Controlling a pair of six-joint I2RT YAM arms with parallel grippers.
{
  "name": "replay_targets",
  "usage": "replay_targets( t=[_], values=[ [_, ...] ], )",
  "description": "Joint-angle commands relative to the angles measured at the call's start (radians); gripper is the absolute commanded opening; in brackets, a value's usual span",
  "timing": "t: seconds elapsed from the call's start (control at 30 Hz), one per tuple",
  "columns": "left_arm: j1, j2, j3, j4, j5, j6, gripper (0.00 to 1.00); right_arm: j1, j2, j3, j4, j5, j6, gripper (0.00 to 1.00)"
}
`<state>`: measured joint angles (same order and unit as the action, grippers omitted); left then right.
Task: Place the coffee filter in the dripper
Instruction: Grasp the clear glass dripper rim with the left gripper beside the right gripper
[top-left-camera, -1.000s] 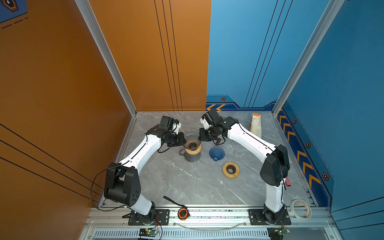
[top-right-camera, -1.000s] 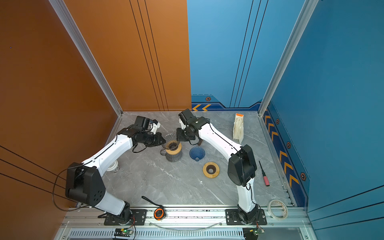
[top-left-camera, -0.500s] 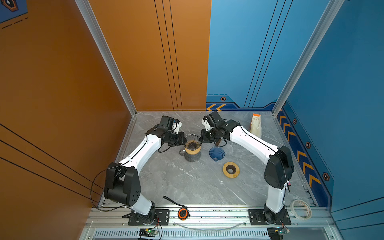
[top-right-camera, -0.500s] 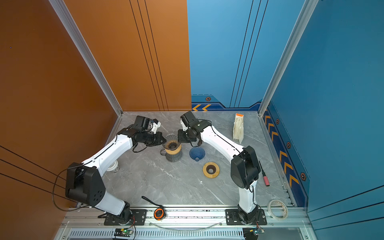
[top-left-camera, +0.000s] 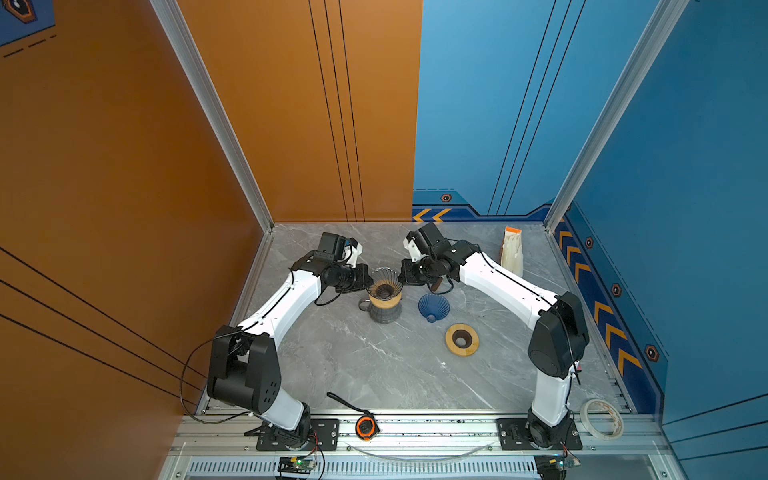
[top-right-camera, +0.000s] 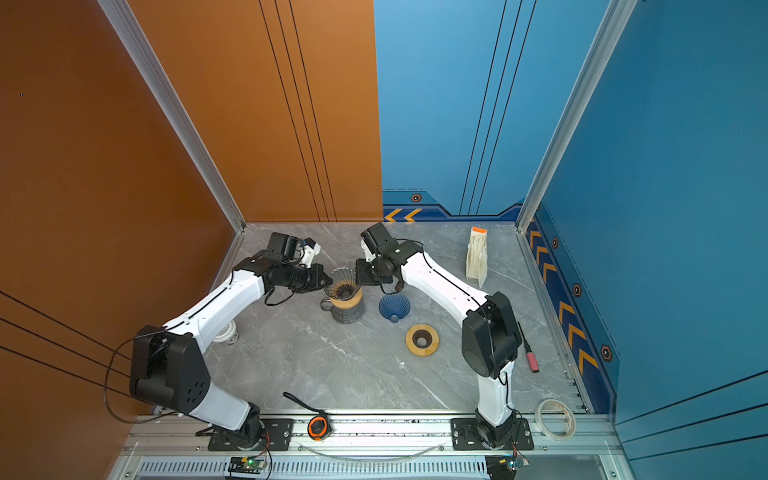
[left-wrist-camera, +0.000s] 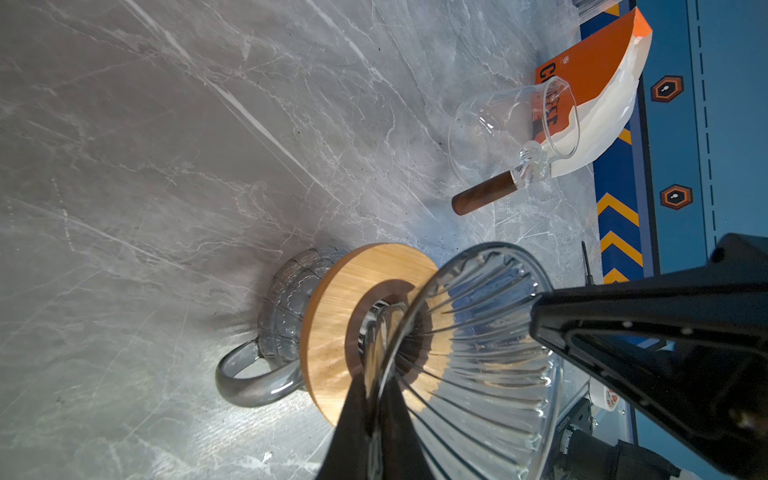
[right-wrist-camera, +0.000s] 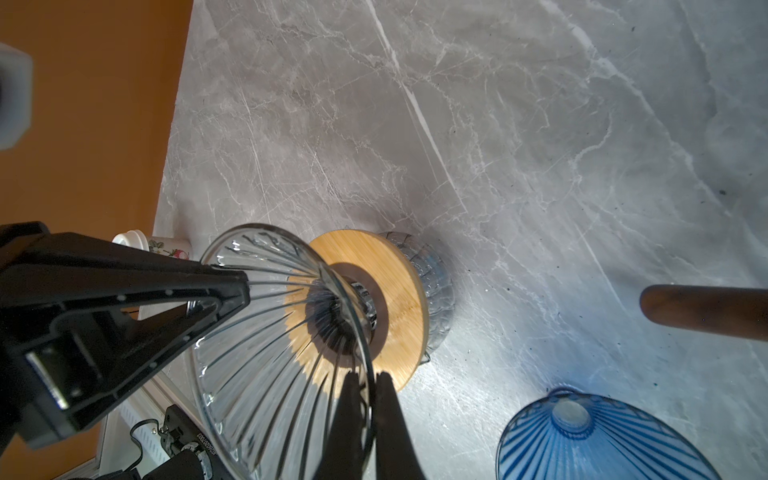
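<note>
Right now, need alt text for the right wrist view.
A clear ribbed glass dripper fills the centre, its rim pinched by the right fingers on one side and the left fingers on the opposite side, its narrow end at the hole of a wooden ring on a gray mug. A blue dripper sits nearby on the marble table.

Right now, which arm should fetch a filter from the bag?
Right, probably. The bag stands on the right arm's side, close beside it. The left gripper and right gripper both pinch the dripper rim, so the left could steady it alone.
</note>
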<state>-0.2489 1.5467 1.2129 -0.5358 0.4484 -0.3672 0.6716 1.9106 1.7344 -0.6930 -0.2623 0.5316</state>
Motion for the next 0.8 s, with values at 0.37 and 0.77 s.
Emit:
replay_targets(
  t=[0.37,0.77],
  values=[
    [0.012,0.067,-0.057,-0.067,-0.035,0.036,0.06,0.000,0.130,0.029,-0.172,0.086,-0.003,0.00],
    [0.011,0.100,-0.010,-0.104,-0.020,0.033,0.07,-0.005,0.200,0.125,-0.252,0.084,-0.012,0.00]
  ],
)
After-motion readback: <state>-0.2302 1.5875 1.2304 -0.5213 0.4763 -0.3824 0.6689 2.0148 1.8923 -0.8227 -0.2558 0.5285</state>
